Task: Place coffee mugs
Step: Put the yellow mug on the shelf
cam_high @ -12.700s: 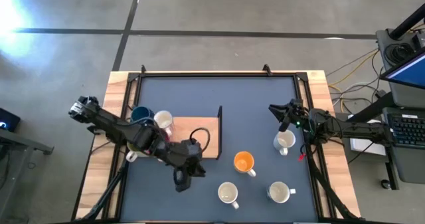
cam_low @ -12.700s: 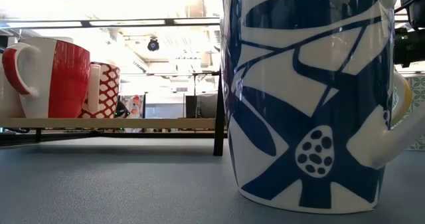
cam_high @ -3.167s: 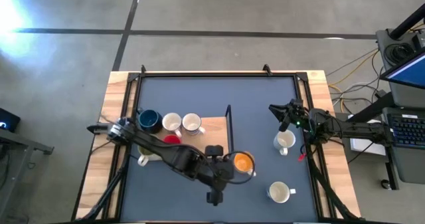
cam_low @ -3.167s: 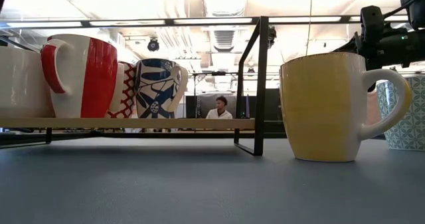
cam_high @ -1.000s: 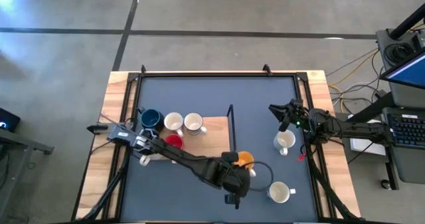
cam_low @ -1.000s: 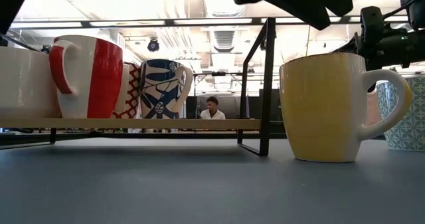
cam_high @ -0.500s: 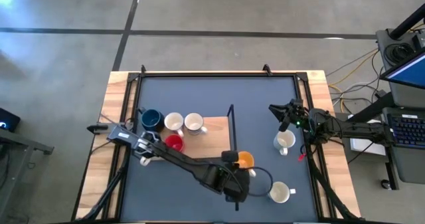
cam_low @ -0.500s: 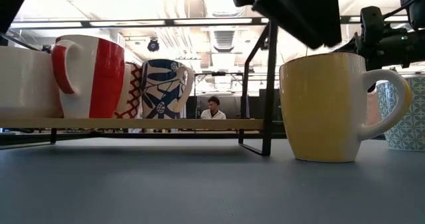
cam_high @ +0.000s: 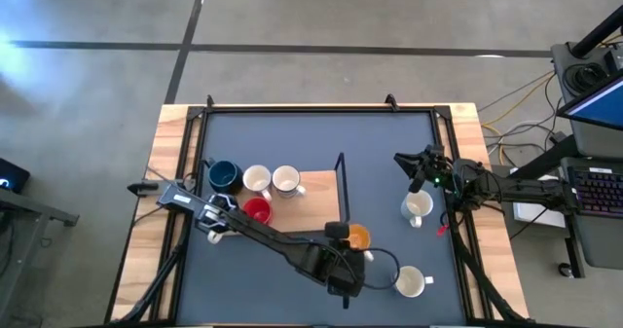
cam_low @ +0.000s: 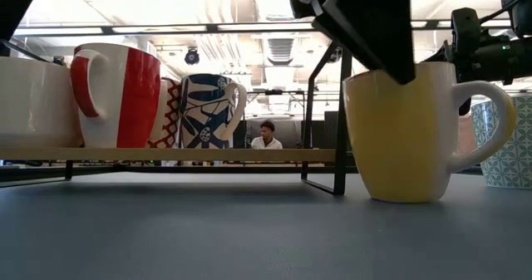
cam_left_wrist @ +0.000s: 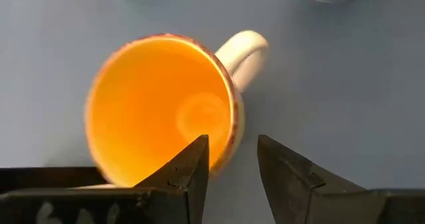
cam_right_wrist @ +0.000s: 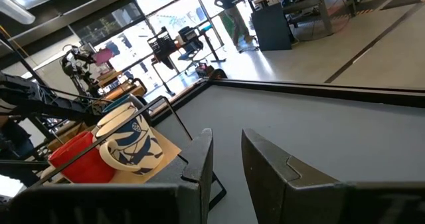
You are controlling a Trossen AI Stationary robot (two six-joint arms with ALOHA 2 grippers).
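While left pincer [cam_left_wrist: 231,171] straddles orange mug [cam_left_wrist: 163,108] rim beside rack [cam_high: 321,187], fingers spread, not yet pinching: off-centre closure risks tipping mug toward rack. Right pincer [cam_right_wrist: 226,159] idle, slightly parted.

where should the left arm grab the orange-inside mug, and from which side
By its rim wall, from above at a slant. The round ceramic mug with the orange inside stands upright, mouth open, so the left gripper can drop one finger inside and one outside, on the stretch of rim beside the cream handle, as its open jaws straddle now.
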